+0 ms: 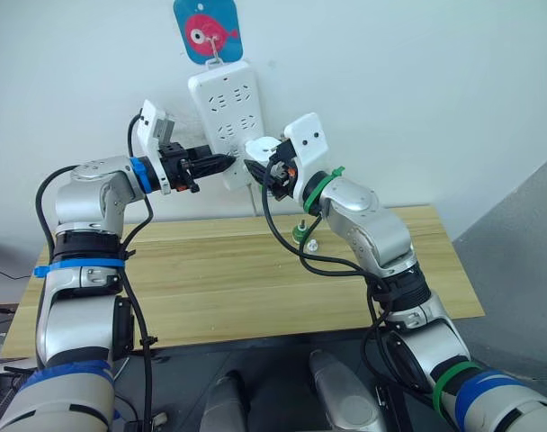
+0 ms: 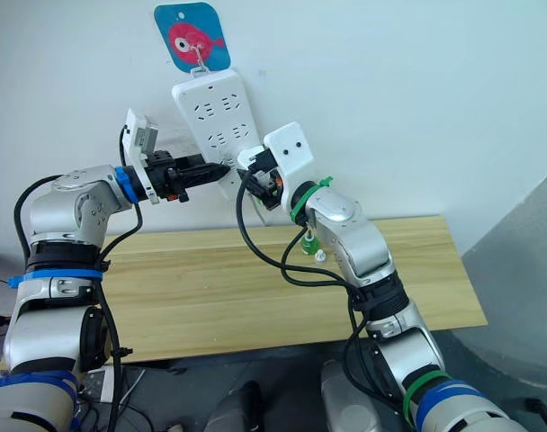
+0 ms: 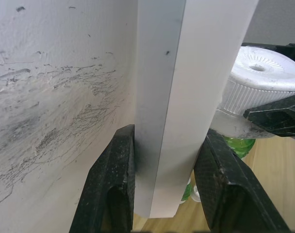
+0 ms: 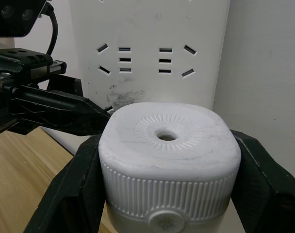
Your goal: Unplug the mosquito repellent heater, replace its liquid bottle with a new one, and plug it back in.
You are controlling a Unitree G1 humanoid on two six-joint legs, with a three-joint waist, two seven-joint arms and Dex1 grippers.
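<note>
On the near side lies the pale wooden slatted table [image 1: 210, 270], and toward its far edge, just under the right arm, a small translucent green bottle [image 1: 300, 232] with something white just beside it; whether it carries a cap is too small to tell.

Above the table, the right gripper [image 4: 167, 170] is clamped on the small white rounded plastic heater with the ribbed domed top [image 4: 168, 160], one black finger on each side. The heater sits at the lower right of the long white plastic power strip [image 1: 227, 117]; whether its prongs are seated or already out cannot be seen. From the left, the left gripper [image 3: 167, 174] pinches the strip's lower end across its thickness, one finger behind it against the wall, the other in front.

The strip seems to hang from a hook at the blue fish plaque [image 1: 208, 29] on the far wall. The likely risk: a pull off the prong line could swing or lift the strip off that hook if the left grip slips. A slanted pull might also bend the prongs, or let the smooth heater slide from the fingers and drop onto the table
</note>
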